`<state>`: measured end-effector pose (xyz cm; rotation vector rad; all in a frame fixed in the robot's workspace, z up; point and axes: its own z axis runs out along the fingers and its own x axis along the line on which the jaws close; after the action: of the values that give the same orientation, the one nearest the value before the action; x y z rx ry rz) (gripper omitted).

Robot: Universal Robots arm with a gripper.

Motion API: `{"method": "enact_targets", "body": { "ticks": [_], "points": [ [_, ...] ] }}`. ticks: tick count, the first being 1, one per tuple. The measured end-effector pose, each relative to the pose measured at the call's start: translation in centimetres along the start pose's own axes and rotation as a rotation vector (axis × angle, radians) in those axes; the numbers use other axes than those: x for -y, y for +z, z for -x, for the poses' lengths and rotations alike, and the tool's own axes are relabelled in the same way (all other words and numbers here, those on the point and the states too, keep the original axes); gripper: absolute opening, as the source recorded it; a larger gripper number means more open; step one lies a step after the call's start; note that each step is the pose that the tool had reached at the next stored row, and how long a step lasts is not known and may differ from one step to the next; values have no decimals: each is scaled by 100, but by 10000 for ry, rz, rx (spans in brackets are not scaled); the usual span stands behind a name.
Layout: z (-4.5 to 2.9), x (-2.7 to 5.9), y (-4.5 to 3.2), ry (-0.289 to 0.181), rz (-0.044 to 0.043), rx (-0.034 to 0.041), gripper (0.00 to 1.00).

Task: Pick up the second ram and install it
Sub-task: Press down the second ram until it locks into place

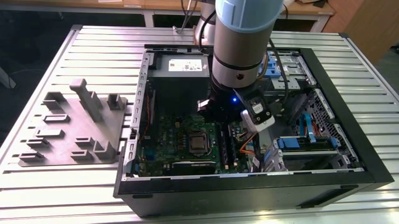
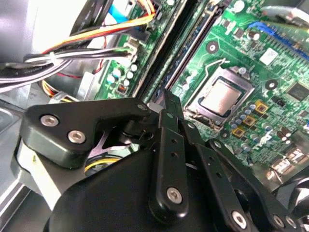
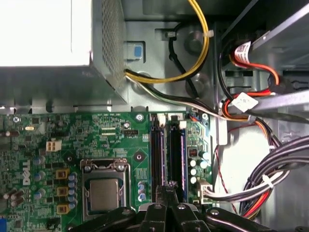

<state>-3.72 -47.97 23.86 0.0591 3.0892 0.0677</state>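
a robot arm [image 1: 240, 42] reaches down into an open computer case [image 1: 249, 186] that lies on its side on a ribbed metal surface [image 1: 74, 182]. the case sits toward the surface's far right part, and a grey holder tray [image 1: 74, 128] with upright blocks lies beside it on the exterior view's left, with no stick visible in its blocks.

the tool [image 3: 169, 189] hangs low over the green motherboard [image 3: 96, 140], right above the pair of long black memory slots [image 3: 157, 154] that run beside the processor socket [image 3: 104, 186]. in both wrist views its two black fingers [image 2: 170, 121] are drawn together into a narrow tip with no gap visible between them, and nothing can be seen clamped there.

the second ram [image 3: 183, 159] appears to lie already in the slot farther from the processor, showing as a thin dark strip with a bluish edge along its length; whether it is fully seated i cannot tell. the tool's tip sits over the middle to far part of the slots, which would suit pressing a stick down into its slot rather than carrying it, though that is a judgement.

bundled cables [image 3: 270, 179], yellow, red, black and white, run along the case wall next to the slots, close to the tool. a pale power supply box [image 3: 38, 34] fills the case corner beyond the motherboard.
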Motion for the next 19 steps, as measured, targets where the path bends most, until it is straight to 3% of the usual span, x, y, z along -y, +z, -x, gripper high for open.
{"method": "enact_targets", "body": {
  "ticks": [15, 19],
  "points": [
    [-10, -261, 14, 0, 0, 0, 10],
    [-4, -290, 28, -67, 4, -3, 10]
  ]
}}
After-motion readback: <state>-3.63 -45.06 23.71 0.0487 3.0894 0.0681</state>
